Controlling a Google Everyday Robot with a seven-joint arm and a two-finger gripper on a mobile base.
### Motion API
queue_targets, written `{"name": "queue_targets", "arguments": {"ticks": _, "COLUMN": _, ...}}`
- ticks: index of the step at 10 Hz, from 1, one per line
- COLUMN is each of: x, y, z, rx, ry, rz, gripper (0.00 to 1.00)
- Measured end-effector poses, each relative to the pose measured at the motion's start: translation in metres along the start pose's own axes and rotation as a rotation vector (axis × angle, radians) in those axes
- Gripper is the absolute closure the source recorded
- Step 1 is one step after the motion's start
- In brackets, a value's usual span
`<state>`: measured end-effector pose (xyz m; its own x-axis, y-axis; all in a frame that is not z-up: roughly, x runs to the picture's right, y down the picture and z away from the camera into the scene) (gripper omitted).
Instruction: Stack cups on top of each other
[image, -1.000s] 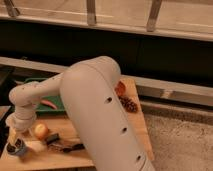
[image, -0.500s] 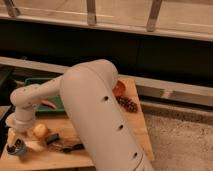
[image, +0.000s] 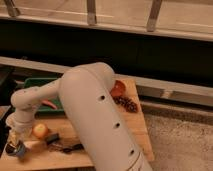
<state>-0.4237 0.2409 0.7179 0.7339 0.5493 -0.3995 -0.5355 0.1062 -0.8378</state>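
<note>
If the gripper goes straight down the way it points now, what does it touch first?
The gripper hangs at the table's front-left corner, pointing down. Directly beneath it sits the light-blue cup, so it would probably meet that cup's rim first, though depth is hard to judge from this one view.

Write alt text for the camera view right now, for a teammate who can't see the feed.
A white robot arm fills the middle of the frame, reaching to the wooden table's near-left corner, where its gripper sits right above a small light-blue cup. Beside it lies a round yellowish fruit; farther back are a green tray, a red-orange bowl and a pinecone.
</note>
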Motion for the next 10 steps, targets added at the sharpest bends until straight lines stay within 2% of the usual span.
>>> {"name": "queue_targets", "arguments": {"ticks": 1, "x": 0.0, "y": 0.0, "z": 0.001, "rx": -0.002, "ry": 0.001, "rz": -0.001, "gripper": 0.88}}
{"name": "queue_targets", "arguments": {"ticks": 3, "x": 0.001, "y": 0.002, "z": 0.002, "rx": -0.001, "ry": 0.002, "rz": -0.005, "gripper": 1.0}}
{"name": "queue_targets", "arguments": {"ticks": 6, "x": 0.005, "y": 0.002, "z": -0.008, "rx": 0.011, "ry": -0.008, "rz": -0.005, "gripper": 1.0}}
{"name": "queue_targets", "arguments": {"ticks": 8, "x": 0.013, "y": 0.003, "z": -0.041, "rx": 0.055, "ry": -0.022, "rz": 0.004, "gripper": 1.0}}
{"name": "queue_targets", "arguments": {"ticks": 10, "x": 0.017, "y": 0.002, "z": -0.09, "rx": 0.116, "ry": -0.041, "rz": 0.009, "gripper": 1.0}}
